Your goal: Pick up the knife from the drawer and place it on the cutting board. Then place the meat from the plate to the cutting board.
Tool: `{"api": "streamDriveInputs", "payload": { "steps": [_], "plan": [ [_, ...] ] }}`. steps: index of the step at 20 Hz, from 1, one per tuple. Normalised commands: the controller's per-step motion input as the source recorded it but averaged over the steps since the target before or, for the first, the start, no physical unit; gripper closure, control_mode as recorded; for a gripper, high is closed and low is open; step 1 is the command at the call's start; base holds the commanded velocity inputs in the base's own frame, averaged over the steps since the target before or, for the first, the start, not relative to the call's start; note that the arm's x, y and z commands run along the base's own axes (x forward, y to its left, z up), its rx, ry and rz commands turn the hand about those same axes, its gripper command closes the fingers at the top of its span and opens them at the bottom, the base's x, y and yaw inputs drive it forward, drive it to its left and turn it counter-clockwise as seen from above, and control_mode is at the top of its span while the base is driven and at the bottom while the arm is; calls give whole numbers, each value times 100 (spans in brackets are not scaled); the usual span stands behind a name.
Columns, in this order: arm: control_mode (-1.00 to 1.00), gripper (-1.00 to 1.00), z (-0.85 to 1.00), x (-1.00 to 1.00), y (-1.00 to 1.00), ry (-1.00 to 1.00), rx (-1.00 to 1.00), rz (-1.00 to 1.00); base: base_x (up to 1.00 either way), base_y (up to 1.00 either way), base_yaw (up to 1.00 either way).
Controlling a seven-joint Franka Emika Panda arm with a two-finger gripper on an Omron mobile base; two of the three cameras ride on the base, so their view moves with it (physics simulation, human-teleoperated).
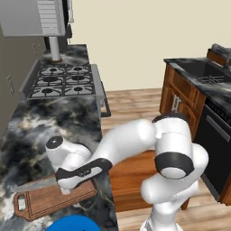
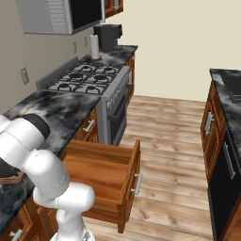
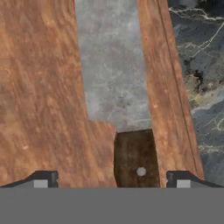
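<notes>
The cutting board (image 1: 49,198) is a flat rectangle of warm brown wood with visible grain, lying on the dark, white-veined marble counter (image 1: 40,126); its short handle tab with a hole points toward the counter's wall side. In the hand view the board (image 3: 39,87) shows streaky reddish grain, and its long edge runs beside the marble (image 3: 201,78).

The knife (image 3: 116,78) lies flat on the board, along its length. Its blade is broad, mottled grey steel with a dull, stony look, and its handle is dark brown, squared off, with a small pale rivet. In the left base view the grey blade (image 1: 31,184) reaches toward the board's tab end.

The gripper (image 3: 111,179) hangs straight above the knife handle, its two dark fingertips (image 3: 41,179) spread wide, one on each side of the handle and well clear of it, pinching nothing. In the left base view the white arm bends low from its base across the counter edge, forearm nearly level, with the gripper (image 1: 63,182) turned down over the board.

The blue plate (image 1: 74,223), round and plain, sits just beside the board on the counter's near end. The meat is not discernible on it.

The drawer (image 2: 106,176), of smooth reddish-brown wood with a silver handle, stands pulled out below the counter, near the board.
</notes>
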Motion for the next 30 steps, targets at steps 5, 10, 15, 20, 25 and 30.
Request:
{"api": "streamDriveInputs", "payload": {
  "steps": [5, 10, 15, 20, 25, 30],
  "plan": [
    [-100, -100, 71, -22, 0, -21, 0, 0, 0, 0, 0],
    [-100, -100, 100, 0, 0, -16, 0, 0, 0, 0, 0],
    [-100, -100, 85, -2, -8, -3, 2, 0, 0, 0, 0],
    [-100, -100, 16, -39, -54, -16, 12, 0, 0, 0, 0],
    [-100, -100, 5, -31, -29, -22, 6, -4, 0, 0, 0],
    [-100, -100, 0, -14, -15, -7, 3, -4, 0, 0, 0]
  ]
}}
